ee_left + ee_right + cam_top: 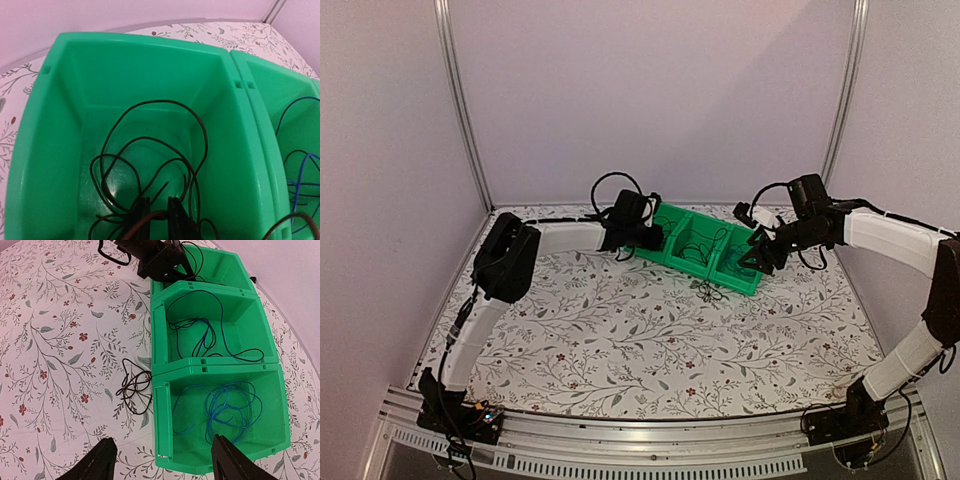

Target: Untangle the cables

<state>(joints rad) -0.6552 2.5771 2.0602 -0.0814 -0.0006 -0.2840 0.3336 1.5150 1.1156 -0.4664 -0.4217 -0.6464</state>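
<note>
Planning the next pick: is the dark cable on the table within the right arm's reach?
Likely yes: the right gripper hovers open nearby, and the cable lies uncovered beside the bins.

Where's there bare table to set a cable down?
The floral tablecloth between the near edge and the loose dark cable tangle is bare. Crowded: the far strip, three green plastic bins holding thin wire loops.
</note>
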